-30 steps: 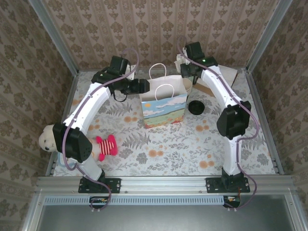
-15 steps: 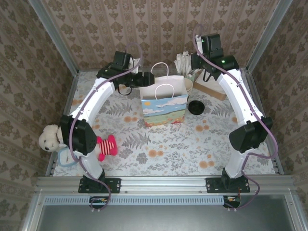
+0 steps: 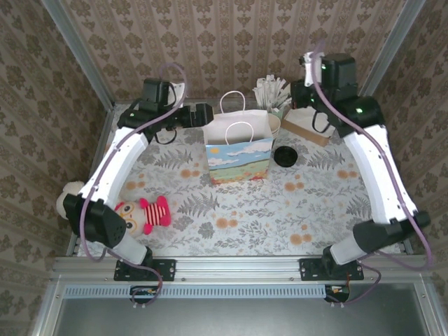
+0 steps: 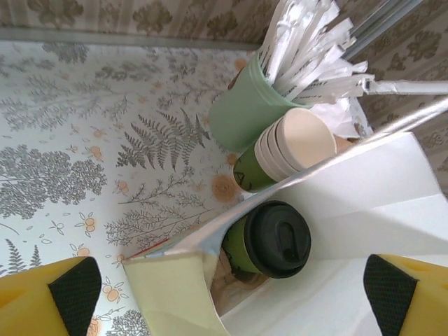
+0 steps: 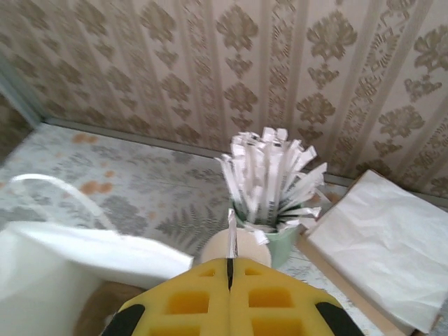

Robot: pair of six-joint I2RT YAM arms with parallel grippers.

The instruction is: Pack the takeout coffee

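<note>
The takeout coffee, a dark-green cup with a black lid, stands inside the white gift bag near its corner. My left gripper hangs open above the bag's mouth, with one yellow finger on each side and nothing between them. From above, the left gripper is at the upper left edge of the bag. My right gripper is shut on a thin white paper-wrapped stick, above the cups. In the top view the right gripper is right of the sticks.
A light-green cup of paper-wrapped sticks and a stack of lidless cups stand behind the bag. A loose black lid lies to the bag's right, and white napkins at the back right. A striped plush toy lies front left.
My left gripper has opened, let go of the coffee inside the bag, and risen a little. The right arm has swung up and right, away from the bag.
</note>
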